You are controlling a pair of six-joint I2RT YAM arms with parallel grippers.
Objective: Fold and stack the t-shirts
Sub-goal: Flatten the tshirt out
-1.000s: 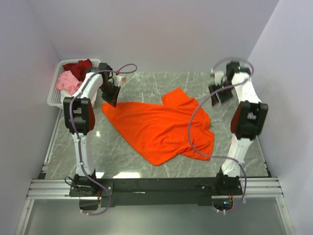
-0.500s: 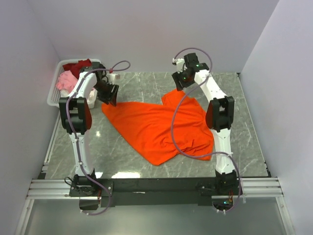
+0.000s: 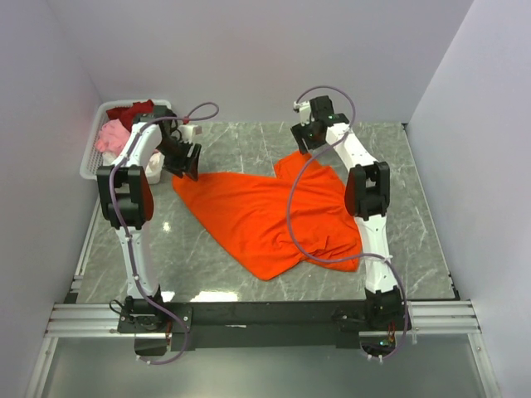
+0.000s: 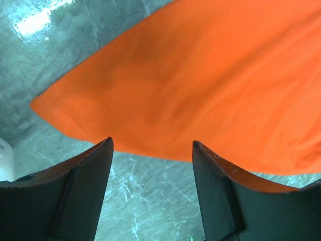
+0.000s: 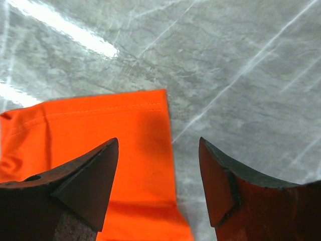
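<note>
Top view: orange t-shirt (image 3: 274, 215) lies spread on marble surface (image 3: 415, 249) betw. both arms; dark red shirt (image 3: 133, 110) & pink shirt (image 3: 112, 137) sit in white basket (image 3: 90, 166), far left. Wrist cams only: left jaws spread above a hemmed corner of the orange shirt, right jaws spread above another, both holding nothing.

One orange shirt (image 3: 265, 217), one dark red shirt (image 3: 131, 111), one pink shirt (image 3: 111, 138), one basket (image 3: 87, 166), two arms, left arm (image 3: 124, 195) and right arm (image 3: 367, 191)
</note>
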